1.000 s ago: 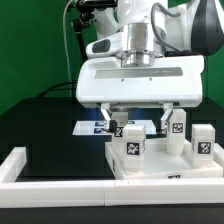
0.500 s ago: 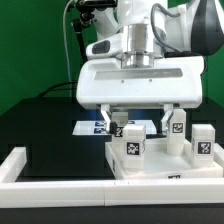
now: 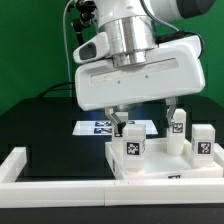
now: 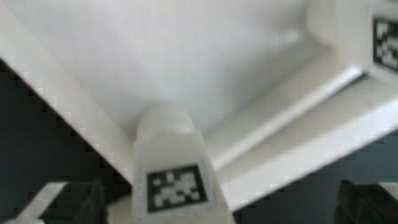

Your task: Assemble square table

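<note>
Fingers (image 4: 214, 205) spread wide around nothing, wrist view alone close over one tagged leg (image 4: 173, 160) inside the square top (image 4: 214, 70).

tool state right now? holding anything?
Tool: open, holding nothing; it sits above the square table, with a leg between its fingers in the wrist view.

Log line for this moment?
gripper: open, empty | above square table | four legs upright in top | marker board behind
</note>
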Controlling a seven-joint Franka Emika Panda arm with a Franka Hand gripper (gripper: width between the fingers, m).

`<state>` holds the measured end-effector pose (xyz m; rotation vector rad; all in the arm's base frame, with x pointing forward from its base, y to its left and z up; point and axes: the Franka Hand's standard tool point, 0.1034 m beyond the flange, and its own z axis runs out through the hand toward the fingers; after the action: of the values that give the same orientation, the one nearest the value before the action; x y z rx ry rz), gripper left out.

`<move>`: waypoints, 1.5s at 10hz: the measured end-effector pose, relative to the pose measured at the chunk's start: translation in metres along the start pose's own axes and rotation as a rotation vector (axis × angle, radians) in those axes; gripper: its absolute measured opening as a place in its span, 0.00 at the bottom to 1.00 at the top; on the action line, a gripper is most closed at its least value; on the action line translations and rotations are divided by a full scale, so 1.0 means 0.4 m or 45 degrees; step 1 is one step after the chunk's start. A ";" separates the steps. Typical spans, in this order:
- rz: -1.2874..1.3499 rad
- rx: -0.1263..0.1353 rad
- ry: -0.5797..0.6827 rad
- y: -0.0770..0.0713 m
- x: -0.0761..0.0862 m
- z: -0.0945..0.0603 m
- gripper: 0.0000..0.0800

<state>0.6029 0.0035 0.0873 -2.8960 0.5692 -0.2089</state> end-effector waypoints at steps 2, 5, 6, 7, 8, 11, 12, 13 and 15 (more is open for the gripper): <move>-0.044 -0.055 0.005 0.025 0.018 0.015 0.81; -0.046 -0.064 0.009 0.022 0.041 0.012 0.81; -0.031 -0.064 0.008 0.023 0.040 0.014 0.81; -0.031 -0.064 0.008 0.023 0.040 0.014 0.68; -0.029 -0.064 0.008 0.023 0.040 0.015 0.48; 0.227 -0.061 0.013 0.023 0.039 0.016 0.36; 0.343 -0.060 0.016 0.021 0.040 0.016 0.36; 0.512 -0.059 0.022 0.015 0.040 0.017 0.36; 0.830 -0.062 0.030 0.009 0.037 0.018 0.36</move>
<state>0.6165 -0.0043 0.0810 -2.5760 1.4813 -0.1314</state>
